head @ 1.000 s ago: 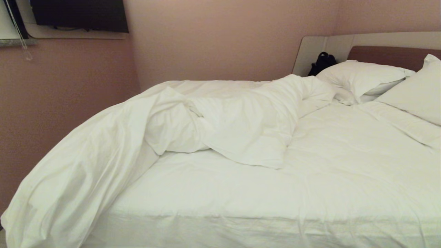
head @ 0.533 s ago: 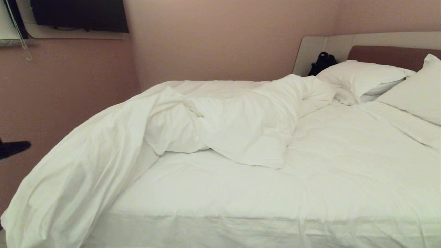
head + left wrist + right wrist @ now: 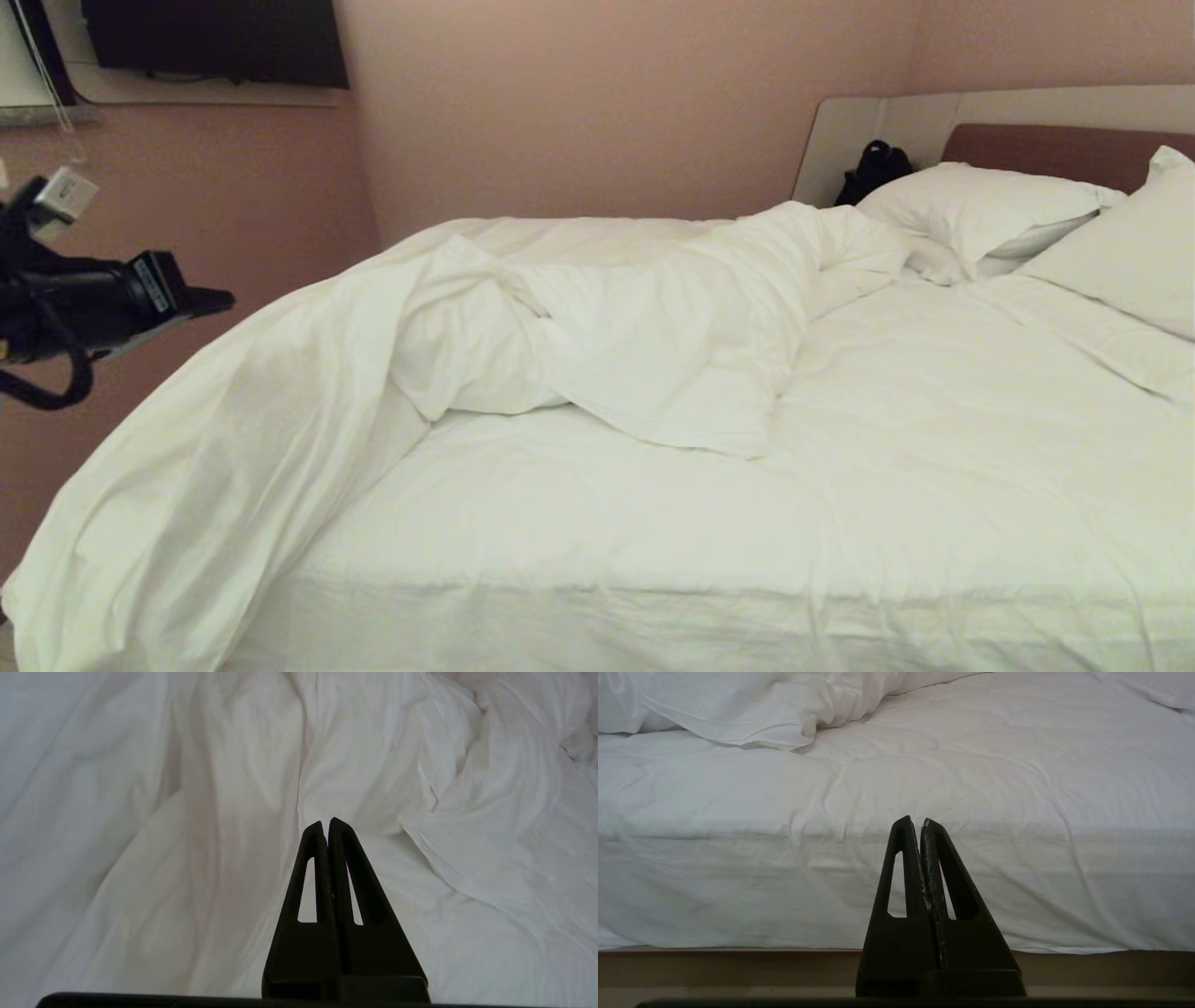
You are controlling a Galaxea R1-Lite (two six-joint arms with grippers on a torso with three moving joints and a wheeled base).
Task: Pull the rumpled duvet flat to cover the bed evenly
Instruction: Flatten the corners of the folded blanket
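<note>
The white duvet (image 3: 653, 336) lies bunched in a ridge across the far left part of the bed (image 3: 934, 485) and spills over the bed's left end toward the floor. My left gripper (image 3: 222, 301) reaches in from the left edge of the head view, level, just short of the hanging duvet and holding nothing. In the left wrist view the left gripper (image 3: 327, 822) is shut, with creased duvet (image 3: 187, 835) ahead of it. My right gripper (image 3: 915, 822) is shut and empty, low in front of the bed's near side; it is outside the head view.
Two white pillows (image 3: 980, 210) (image 3: 1130, 257) lie at the headboard (image 3: 1055, 149), with a black bag (image 3: 873, 168) beside them. A pink wall (image 3: 607, 103) runs behind the bed. A dark screen (image 3: 215, 42) hangs at the upper left. The bed's low base (image 3: 738, 961) shows under the sheet.
My left arm has come into the head view from the left edge, rising and reaching right toward the hanging duvet. The duvet and bed have not moved.
</note>
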